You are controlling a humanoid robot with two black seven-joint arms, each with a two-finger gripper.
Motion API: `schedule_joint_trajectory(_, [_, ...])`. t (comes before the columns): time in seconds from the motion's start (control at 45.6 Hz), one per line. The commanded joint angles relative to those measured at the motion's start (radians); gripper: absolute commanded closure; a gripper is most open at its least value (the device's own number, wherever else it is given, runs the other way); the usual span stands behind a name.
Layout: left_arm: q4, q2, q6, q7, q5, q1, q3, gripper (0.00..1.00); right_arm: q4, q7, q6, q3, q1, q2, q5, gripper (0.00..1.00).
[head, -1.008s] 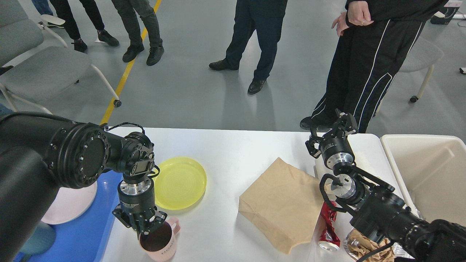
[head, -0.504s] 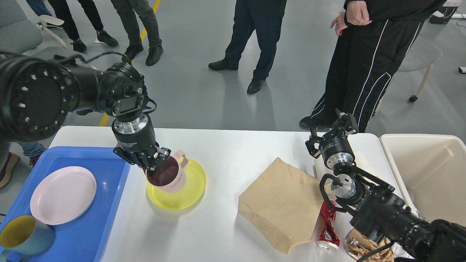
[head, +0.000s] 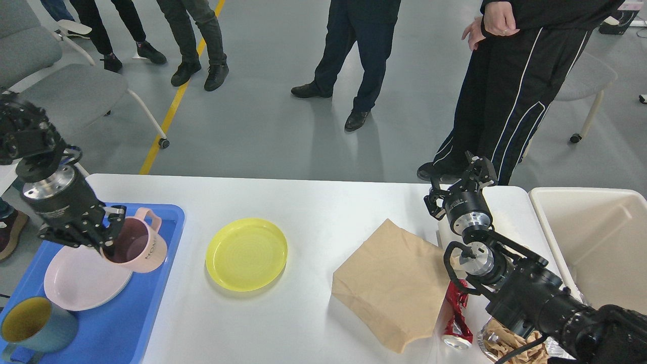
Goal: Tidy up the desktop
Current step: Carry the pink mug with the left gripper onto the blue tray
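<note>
The white desktop point(head: 313, 212) fills the lower view. My left gripper point(head: 103, 237) is shut on the rim of a pink mug point(head: 139, 245), held tilted over the blue tray point(head: 151, 283) at the left, just above a pink plate point(head: 81, 283). A yellow plate point(head: 246, 254) lies on the desktop to the right of the tray. A brown paper bag point(head: 391, 285) lies at centre right, with a crushed red can point(head: 457, 316) beside it. My right gripper point(head: 467, 177) is raised near the far right edge, with its fingers apart and empty.
A blue-and-yellow mug point(head: 30, 328) stands at the tray's front left. A cream bin point(head: 596, 242) stands at the right end. A clear cup of crumpled brown paper point(head: 508, 341) sits under my right arm. People stand beyond the far edge; a grey chair point(head: 55, 81) is far left.
My left gripper has carried the pink mug from the desktop's front, up, then left over the blue tray. The right arm has not moved.
</note>
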Motion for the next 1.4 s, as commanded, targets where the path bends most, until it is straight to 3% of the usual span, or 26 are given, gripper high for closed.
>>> schedule_joint_trajectory(0.0, [-0.001, 0.052, 0.0, -0.004, 0.0, 0.054, 0.03, 1.0, 0.0, 0.0, 0.0, 0.0, 0.0, 0.0, 0.0, 0.0])
schedule_joint_trajectory(0.241, [0.013, 0.127, 0.0, -0.004, 0.0, 0.172, 0.033, 1.0, 0.0, 0.0, 0.0, 0.0, 0.0, 0.0, 0.0, 0.0])
schedule_joint_trajectory(0.592, [0.08, 0.116, 0.0, -0.009, -0.003, 0.319, -0.019, 1.0, 0.0, 0.0, 0.0, 0.0, 0.0, 0.0, 0.0, 0.0])
schedule_joint_trajectory(1.052, [0.1, 0.092, 0.0, -0.009, -0.003, 0.378, -0.052, 1.0, 0.0, 0.0, 0.0, 0.0, 0.0, 0.0, 0.0, 0.0])
schedule_joint_trajectory(1.205, [0.1, 0.09, 0.0, -0.011, -0.003, 0.376, -0.052, 0.9, 0.0, 0.0, 0.0, 0.0, 0.0, 0.0, 0.0, 0.0])
schedule_joint_trajectory(1.38, [0.098, 0.07, 0.0, -0.011, -0.002, 0.37, -0.047, 0.67, 0.0, 0.0, 0.0, 0.0, 0.0, 0.0, 0.0, 0.0])
